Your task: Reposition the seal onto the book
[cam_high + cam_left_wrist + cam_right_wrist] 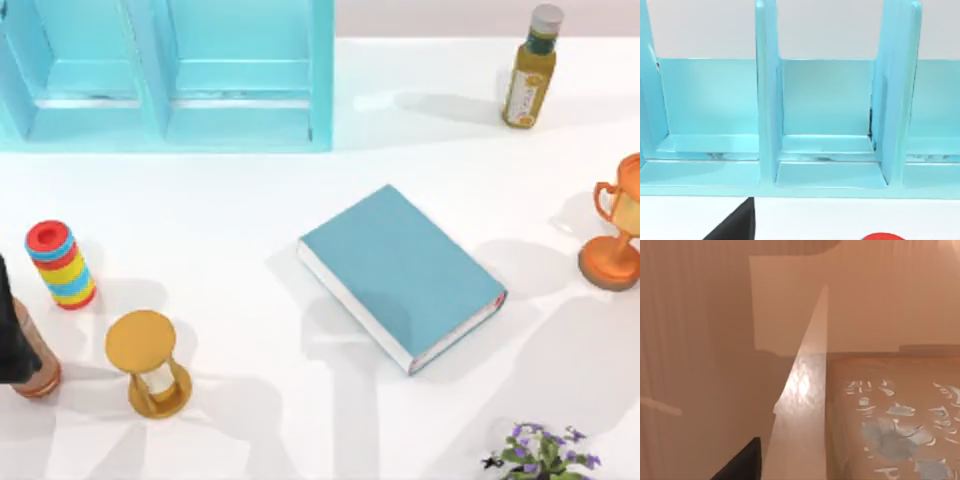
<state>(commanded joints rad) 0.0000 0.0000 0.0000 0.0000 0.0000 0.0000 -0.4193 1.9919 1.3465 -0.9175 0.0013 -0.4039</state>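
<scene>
Book [400, 272] lies flat mid-bench; from above we see our left arm at the left edge — hand state indeterminate — while its wrist camera faces the shelf [767, 95].

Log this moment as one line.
book: mid-table, cover bare | left gripper: top view's left edge, at brown cylinder | right gripper: by orange-tan surface | seal placement: not yet done

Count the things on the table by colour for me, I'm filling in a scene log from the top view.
Blue or turquoise: 2, the book and the shelf unit
Gold or orange: 2, the hourglass and the trophy
Reddish-brown: 1, the cylinder
Yellow-green: 1, the bottle
Multicoloured: 1, the ring stack
Purple-flowered: 1, the plant
Total: 8
</scene>
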